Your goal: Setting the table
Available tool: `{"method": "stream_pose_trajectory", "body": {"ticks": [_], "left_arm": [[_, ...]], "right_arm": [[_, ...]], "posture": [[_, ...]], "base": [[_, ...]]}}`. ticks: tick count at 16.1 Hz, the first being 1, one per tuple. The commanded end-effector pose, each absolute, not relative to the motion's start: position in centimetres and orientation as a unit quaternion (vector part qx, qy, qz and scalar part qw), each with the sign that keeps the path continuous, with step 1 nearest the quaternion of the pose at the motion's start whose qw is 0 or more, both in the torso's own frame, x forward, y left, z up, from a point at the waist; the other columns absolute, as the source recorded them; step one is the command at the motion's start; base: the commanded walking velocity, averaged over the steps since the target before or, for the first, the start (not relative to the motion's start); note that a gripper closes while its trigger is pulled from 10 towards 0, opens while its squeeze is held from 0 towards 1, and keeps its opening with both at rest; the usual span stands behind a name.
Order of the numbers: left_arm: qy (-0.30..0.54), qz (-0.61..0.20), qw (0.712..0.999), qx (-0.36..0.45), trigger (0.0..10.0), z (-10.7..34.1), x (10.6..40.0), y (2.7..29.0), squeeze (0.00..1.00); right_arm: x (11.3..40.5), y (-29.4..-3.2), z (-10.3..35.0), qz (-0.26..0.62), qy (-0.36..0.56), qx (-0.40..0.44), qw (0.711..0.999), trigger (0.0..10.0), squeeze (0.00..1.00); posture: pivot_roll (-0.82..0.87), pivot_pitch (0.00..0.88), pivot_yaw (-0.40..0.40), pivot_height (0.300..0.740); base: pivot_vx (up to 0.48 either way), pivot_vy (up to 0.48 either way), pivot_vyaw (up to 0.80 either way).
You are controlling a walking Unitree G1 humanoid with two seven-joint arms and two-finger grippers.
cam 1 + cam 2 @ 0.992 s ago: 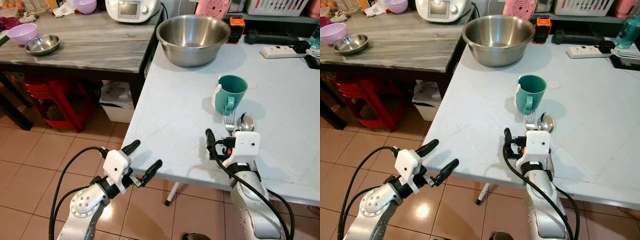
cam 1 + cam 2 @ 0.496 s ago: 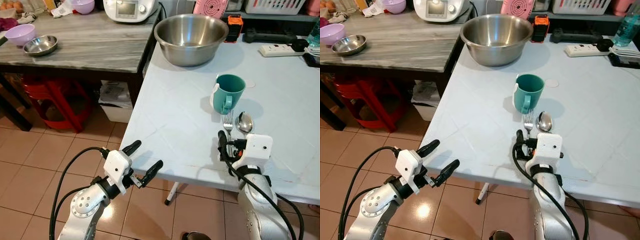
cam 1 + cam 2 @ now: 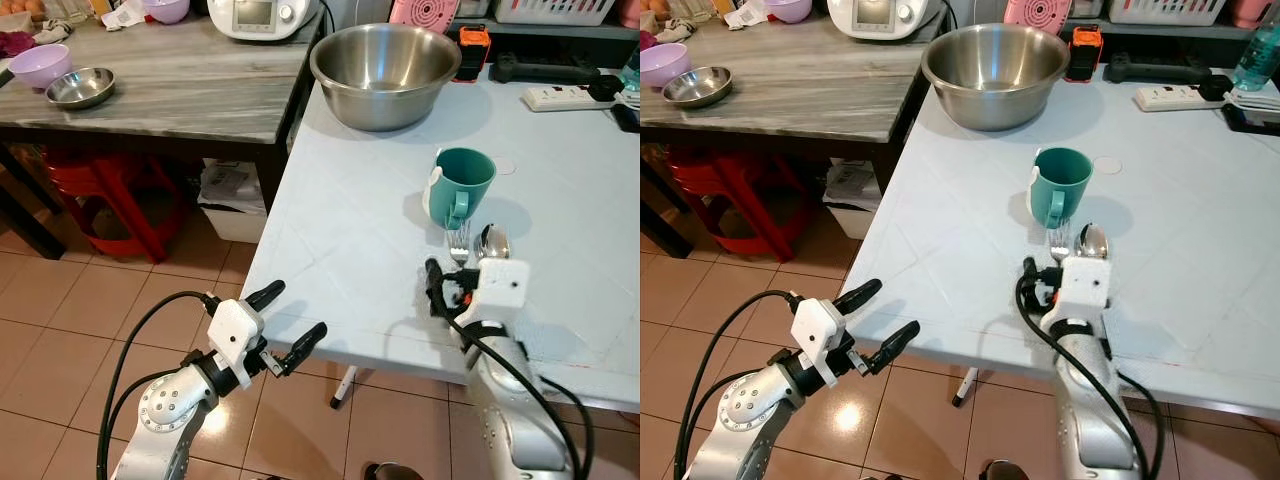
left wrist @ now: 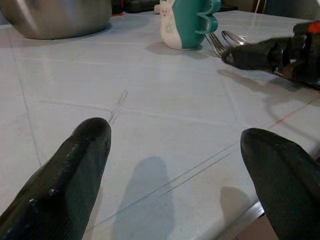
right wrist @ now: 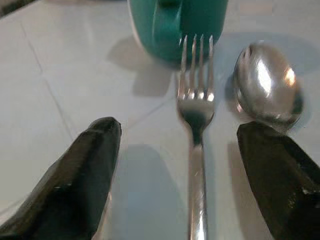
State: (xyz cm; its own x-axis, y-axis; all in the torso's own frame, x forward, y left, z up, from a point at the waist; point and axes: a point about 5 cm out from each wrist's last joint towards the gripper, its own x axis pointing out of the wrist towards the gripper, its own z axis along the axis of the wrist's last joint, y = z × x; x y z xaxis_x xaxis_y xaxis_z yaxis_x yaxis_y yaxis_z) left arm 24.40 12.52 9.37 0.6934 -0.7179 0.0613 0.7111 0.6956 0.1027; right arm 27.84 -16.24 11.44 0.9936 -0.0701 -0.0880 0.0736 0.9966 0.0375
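Two pieces of cutlery lying side by side on the pale blue table [image 3: 340,220], fork [image 5: 196,107] and spoon [image 5: 267,92], heads pointing toward the teal mug [image 3: 461,186] just beyond. Hovering low over their handles near the table's front edge: the right gripper [image 5: 195,187], fingers spread wide, straddling the fork's handle, one finger tip lying close against the spoon's bowl. Likely going wrong from here: closing this wide and catching the spoon along with the fork, or nudging the spoon aside; sliding the fork forward and knocking its tines into the mug standing close ahead; slipping on the thin flat handle pressed against the tabletop and failing to lift. Waiting low over the table's near corner: the left gripper [image 3: 285,322], fingers apart, holding nothing, well apart from the cutlery. Sitting further back: a large steel mixing bowl [image 3: 385,72].
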Motion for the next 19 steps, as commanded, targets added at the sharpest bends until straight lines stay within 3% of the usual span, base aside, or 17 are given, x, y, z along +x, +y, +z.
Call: {"method": "stream_pose_trajectory", "body": {"ticks": [1,19], "left_arm": [[-0.039,-0.387,0.921,0.034,10.0,9.1,24.3,12.7,0.0],[-0.03,-0.439,0.898,0.018,10.0,9.2,23.8,12.1,0.0]], "right_arm": [[27.6,-16.4,10.6,-0.04,0.068,0.028,0.996,0.0,0.0],[27.6,-17.3,8.9,-0.052,0.193,0.029,0.979,0.0,0.0]], "posture": [[-0.21,0.158,0.058,0.74],[-0.22,0.16,0.064,0.74]], "base": [[0.0,0.0,0.0],[0.0,0.0,0.0]]}}
